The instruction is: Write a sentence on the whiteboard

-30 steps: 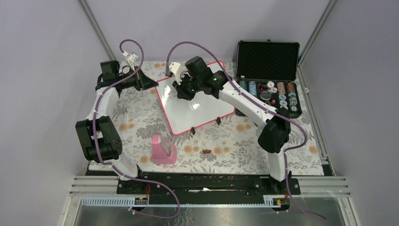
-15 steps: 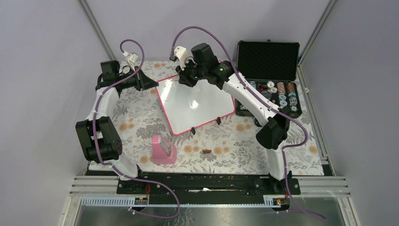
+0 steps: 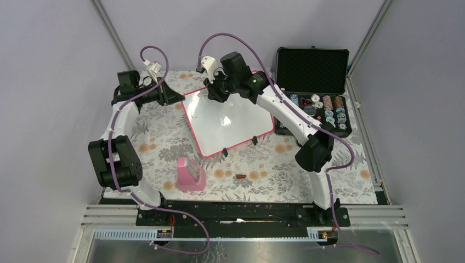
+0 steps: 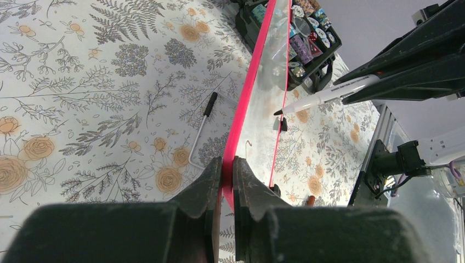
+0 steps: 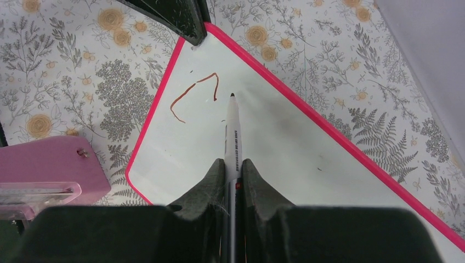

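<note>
The whiteboard (image 3: 233, 120), white with a pink frame, lies tilted on the flowered table. My left gripper (image 3: 178, 97) is shut on its far-left frame corner; the left wrist view shows the pink frame (image 4: 248, 104) pinched between the fingers of the left gripper (image 4: 227, 167). My right gripper (image 3: 211, 92) is shut on a white marker (image 5: 233, 134). The marker's black tip points down at the board (image 5: 296, 148), at or just above the surface. Of the sentence, only two thin reddish-brown strokes (image 5: 189, 94) show beside the tip. The marker (image 4: 329, 94) also shows in the left wrist view.
An open black case (image 3: 312, 90) with chips stands right of the board. A pink block (image 3: 190, 173) and a small brown piece (image 3: 240, 176) lie near the front. A thin wire stand (image 4: 200, 134) lies on the cloth behind the board.
My right gripper with the marker moved a little up and toward the board's far edge. The left gripper has kept its hold on the frame.
</note>
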